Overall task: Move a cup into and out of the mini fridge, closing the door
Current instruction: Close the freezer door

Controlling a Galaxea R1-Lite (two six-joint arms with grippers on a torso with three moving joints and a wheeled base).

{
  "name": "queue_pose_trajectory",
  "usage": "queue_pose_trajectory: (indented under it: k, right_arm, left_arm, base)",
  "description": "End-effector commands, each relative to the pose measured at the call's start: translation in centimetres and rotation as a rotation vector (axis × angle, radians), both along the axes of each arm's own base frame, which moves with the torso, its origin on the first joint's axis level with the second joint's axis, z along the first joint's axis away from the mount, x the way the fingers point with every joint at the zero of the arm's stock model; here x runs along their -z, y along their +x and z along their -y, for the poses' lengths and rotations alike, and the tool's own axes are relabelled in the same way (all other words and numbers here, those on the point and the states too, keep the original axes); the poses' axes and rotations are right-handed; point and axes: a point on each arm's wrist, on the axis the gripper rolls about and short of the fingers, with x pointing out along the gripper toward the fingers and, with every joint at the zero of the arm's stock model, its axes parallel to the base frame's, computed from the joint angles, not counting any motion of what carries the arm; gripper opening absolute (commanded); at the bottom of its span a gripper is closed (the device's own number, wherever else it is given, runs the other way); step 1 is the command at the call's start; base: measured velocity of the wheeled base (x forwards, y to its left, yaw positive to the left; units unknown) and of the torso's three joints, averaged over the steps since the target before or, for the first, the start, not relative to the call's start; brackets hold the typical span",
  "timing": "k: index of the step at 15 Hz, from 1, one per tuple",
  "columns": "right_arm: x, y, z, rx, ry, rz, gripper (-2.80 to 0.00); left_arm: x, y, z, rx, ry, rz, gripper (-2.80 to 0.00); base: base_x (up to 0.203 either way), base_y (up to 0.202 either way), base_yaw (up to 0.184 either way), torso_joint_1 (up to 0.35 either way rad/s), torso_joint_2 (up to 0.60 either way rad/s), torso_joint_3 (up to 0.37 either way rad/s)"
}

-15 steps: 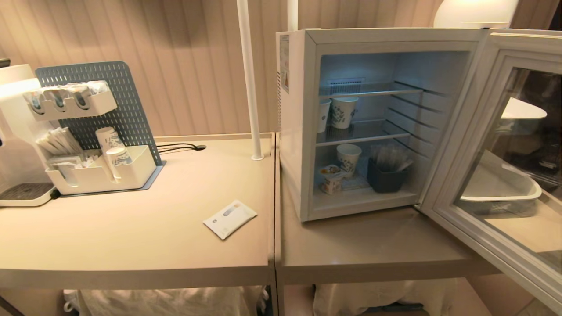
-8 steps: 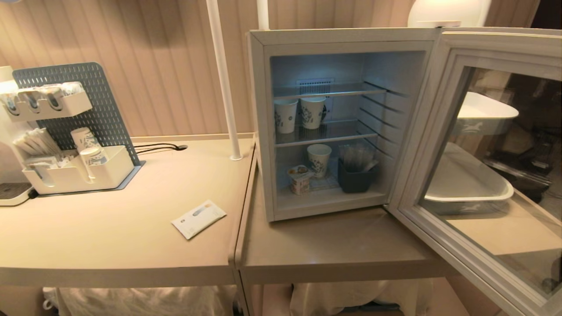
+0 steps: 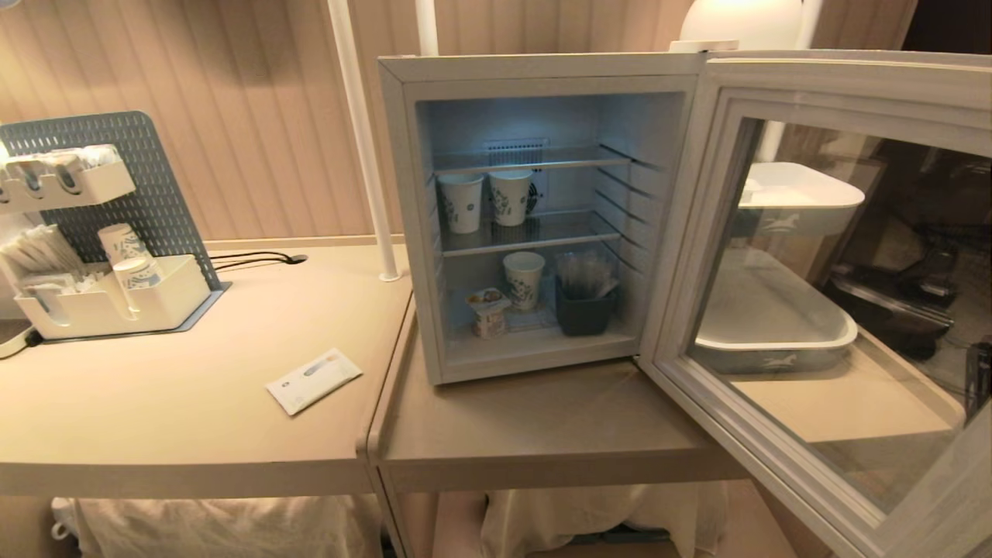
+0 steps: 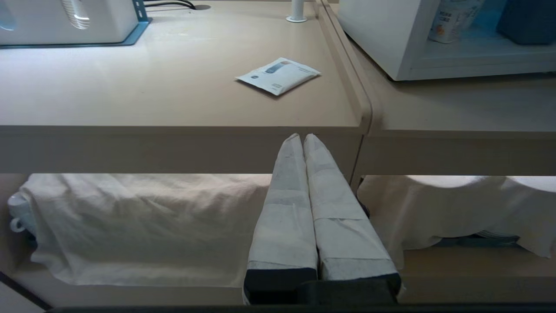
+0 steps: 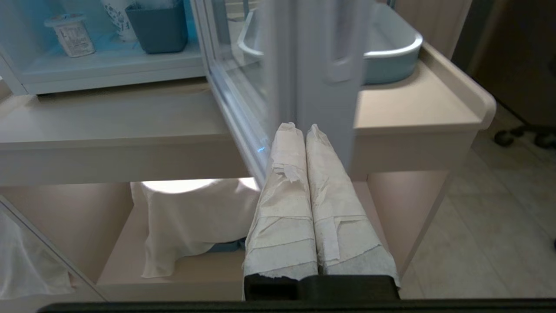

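- Sliding across the head view, the whole scene now sits further left than a second ago: that is the camera swinging, not the things moving. The fridge (image 3: 535, 217) now stands nearly centred and everything in it keeps its place.
- Door (image 3: 821, 279) is wide open, hinged on the fridge's right edge and swung out past the front edge of the right table (image 3: 558, 426).
- Cup (image 3: 488, 311) stands upright on the fridge floor, front-left, foil lid up. Behind it and to its right is a paper cup (image 3: 524, 280), and further right a dark bin (image 3: 583, 311). They are near it but apart.
- Left gripper (image 4: 302, 138) hangs low before the left table (image 4: 173, 100), fingers pressed together, holding nothing. It points at the table's front edge near the seam between the tables.
- Right gripper (image 5: 299, 129) is also below table height, fingers pressed together and empty, right by the door's lower edge.
- Cup lies up and forward of both grippers, inside the opening. In the right wrist view the cup (image 5: 71, 34) sits well off to the side with the door alongside. In the left wrist view the cup (image 4: 449, 21) is across the right table's corner.
- My read: neither arm is close. The left has the clearer line in, since the door crowds the right.
- Being short and upright, it wants a level grip from the front, after the fingers spread.
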Motion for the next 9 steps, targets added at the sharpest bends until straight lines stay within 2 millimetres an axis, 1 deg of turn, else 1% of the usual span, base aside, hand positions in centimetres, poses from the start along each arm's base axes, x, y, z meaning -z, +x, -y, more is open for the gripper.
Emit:
queue_pose_trajectory:
  k: [1,9]
  right_arm:
    - [0.04,0.02,0.00,-0.001,0.000,-0.003,-2.80]
    - [0.03,0.02,0.00,-0.001,-0.002,-0.001,-2.80]
  left_arm:
    - [0.04,0.02,0.00,0.000,0.000,-0.003,-2.80]
    - [0.04,0.02,0.00,-0.001,0.000,-0.003,-2.80]
  base:
    - [0.000,-0.207,0.004,0.007,0.00,0.000]
    - [0.000,-0.191,-0.002,0.001,0.00,0.003]
